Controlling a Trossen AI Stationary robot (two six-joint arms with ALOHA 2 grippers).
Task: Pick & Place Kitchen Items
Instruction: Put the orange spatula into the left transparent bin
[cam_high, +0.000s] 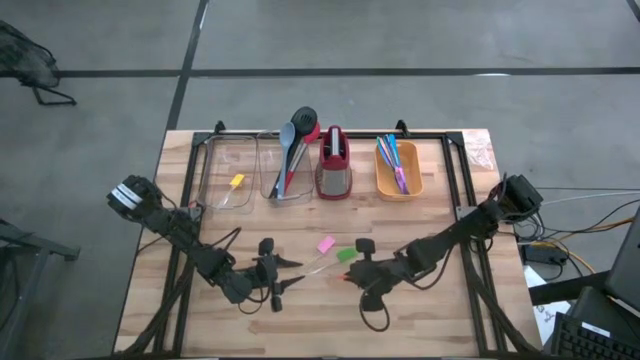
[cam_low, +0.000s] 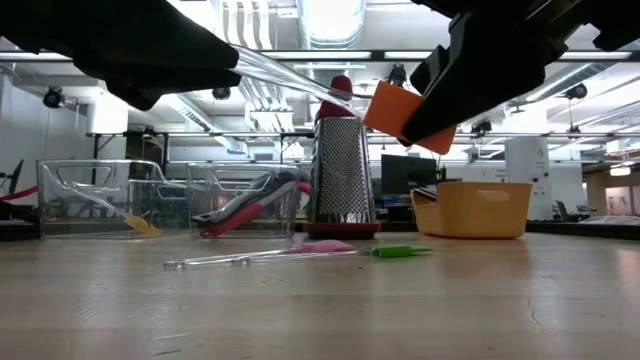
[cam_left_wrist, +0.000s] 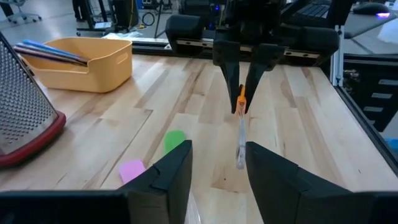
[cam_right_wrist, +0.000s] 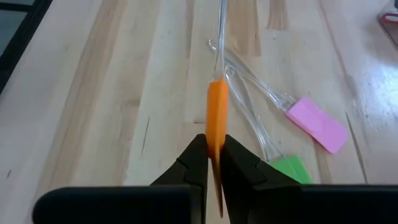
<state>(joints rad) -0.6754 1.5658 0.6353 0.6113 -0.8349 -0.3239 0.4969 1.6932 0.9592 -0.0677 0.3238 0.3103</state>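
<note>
Right wrist view: we are seeing the orange spatula (cam_right_wrist: 217, 118) with its blade clamped edge-on between the fingers of the right gripper (cam_right_wrist: 213, 163), its clear handle running away above the wood. In the low view the spatula is hanging in the air, clear of the table (cam_low: 320, 310). The left gripper (cam_left_wrist: 217, 171) is facing it from the opposite side, its fingers standing apart on either side of the handle's free end; we cannot tell whether they are touching it. Just beyond, the pink spatula (cam_right_wrist: 316, 124) and the green spatula (cam_right_wrist: 290, 168) are lying flat on the table with their clear handles crossing. Along the far edge, a yellow spatula (cam_high: 236, 182) is sitting in one clear bin (cam_high: 225, 160), the spoons (cam_high: 292, 150) in the next, then the grater (cam_high: 334, 165), and the thin cutlery (cam_high: 393, 158) in the orange bin (cam_high: 414, 188).
</note>
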